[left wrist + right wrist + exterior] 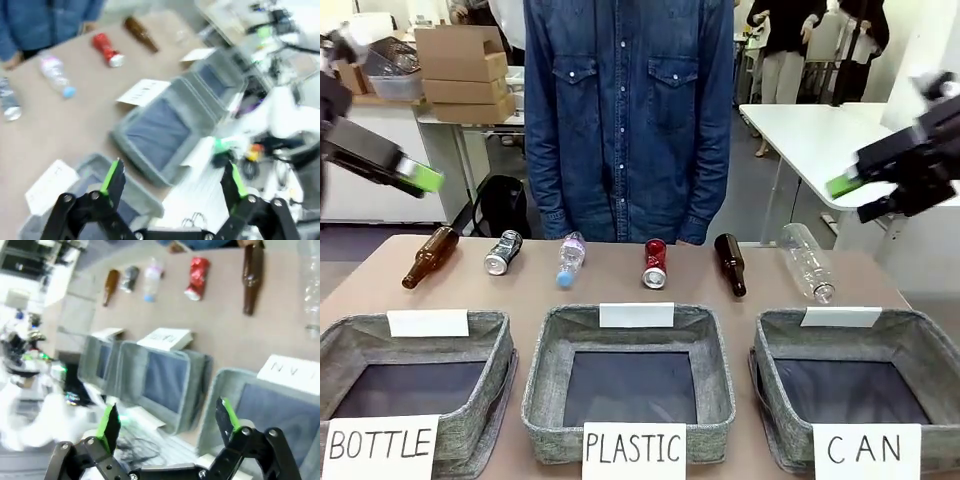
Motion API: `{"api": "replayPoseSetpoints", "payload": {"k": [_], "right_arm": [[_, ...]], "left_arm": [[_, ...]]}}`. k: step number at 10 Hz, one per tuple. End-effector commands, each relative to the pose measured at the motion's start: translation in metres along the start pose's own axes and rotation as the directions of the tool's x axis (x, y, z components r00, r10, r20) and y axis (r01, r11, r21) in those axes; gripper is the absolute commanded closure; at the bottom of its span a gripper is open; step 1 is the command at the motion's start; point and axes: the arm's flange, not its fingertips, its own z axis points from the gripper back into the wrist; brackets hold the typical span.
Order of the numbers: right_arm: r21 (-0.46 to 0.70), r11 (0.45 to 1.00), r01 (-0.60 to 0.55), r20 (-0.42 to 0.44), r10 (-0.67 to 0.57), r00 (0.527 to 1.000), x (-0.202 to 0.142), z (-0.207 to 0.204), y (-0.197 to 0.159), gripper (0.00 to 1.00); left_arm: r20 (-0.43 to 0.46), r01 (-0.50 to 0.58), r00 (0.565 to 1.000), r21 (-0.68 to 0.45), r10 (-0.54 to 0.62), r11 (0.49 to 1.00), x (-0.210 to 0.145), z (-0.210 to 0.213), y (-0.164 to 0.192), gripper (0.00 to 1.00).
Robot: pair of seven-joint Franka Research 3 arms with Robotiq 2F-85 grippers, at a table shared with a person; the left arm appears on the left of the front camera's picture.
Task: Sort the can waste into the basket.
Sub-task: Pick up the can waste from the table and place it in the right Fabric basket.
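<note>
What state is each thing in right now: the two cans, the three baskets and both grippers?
Red dented metal can, lying on the table.
Dark metal can with silver ends, lying on the table.
Grey fabric basket signed CAN, empty.
Grey fabric basket signed PLASTIC, empty.
Grey fabric basket signed BOTTLE, empty.
Left gripper, open, holding nothing.
Right gripper, open, holding nothing.
</note>
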Motion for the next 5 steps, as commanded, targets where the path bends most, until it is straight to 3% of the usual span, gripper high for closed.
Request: {"api": "replayPoseSetpoints", "payload": {"k": [1,2,3,4,5], "right_arm": [[0.333,0.898,0.288,0.199,-0.366,0.909,-0.011,0.025,-0.030,0.00],[0.393,0.874,0.288,0.277,-0.411,0.869,-0.019,0.035,-0.044,0.00],[0.461,0.833,0.307,0.292,-0.469,0.834,-0.025,0.041,-0.057,0.00],[0.503,0.802,0.323,0.287,-0.507,0.813,-0.026,0.038,-0.065,0.00],[0.497,0.799,0.339,0.262,-0.511,0.819,-0.024,0.034,-0.064,0.00]], "left_arm": [[0.111,-0.211,0.961,-0.291,0.252,0.933,-0.021,0.023,0.030,0.00],[0.210,-0.231,0.926,-0.343,0.314,0.910,-0.031,0.016,0.045,0.00],[0.298,-0.233,0.873,-0.441,0.387,0.867,-0.048,0.014,0.064,0.00],[0.435,-0.210,0.761,-0.537,0.482,0.817,-0.065,0.016,0.081,0.00],[0.412,-0.329,0.729,-0.490,0.547,0.807,-0.070,0.012,0.091,0.00]]}}
